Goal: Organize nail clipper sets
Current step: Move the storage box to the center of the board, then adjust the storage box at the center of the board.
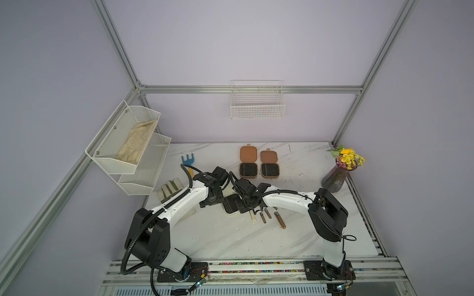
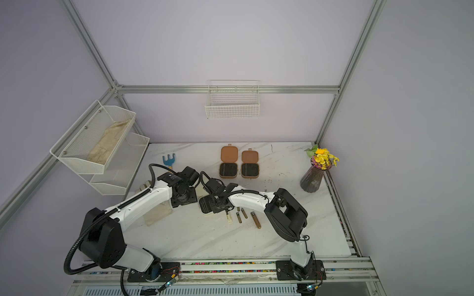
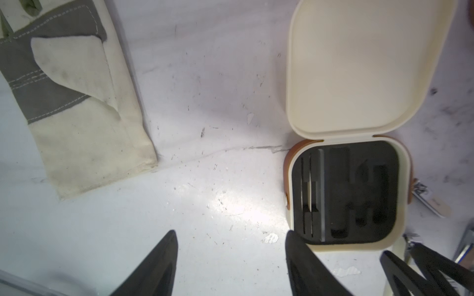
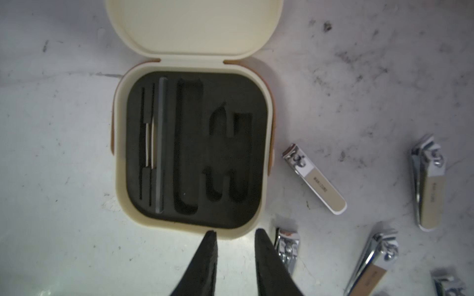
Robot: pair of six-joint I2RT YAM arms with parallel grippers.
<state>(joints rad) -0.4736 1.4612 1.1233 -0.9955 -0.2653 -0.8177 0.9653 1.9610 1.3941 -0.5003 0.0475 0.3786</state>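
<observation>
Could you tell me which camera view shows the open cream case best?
The right wrist view: the cream case lies centred, every foam slot visible. The left wrist view shows the case off-centre and smaller. In both top views the arms mostly hide it.

Smooth cream plastic case point(image 4: 192, 25), matt black foam lining point(image 4: 230, 89), shiny metal clippers point(image 4: 314, 179), rough cloth glove point(image 3: 84, 133).

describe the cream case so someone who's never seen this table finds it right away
On the white marble table, look at the middle, beside the row of loose clippers. The cream case lies open there, its black lining mostly empty. Colour sets it apart: the two brown cases further back are open too.
</observation>
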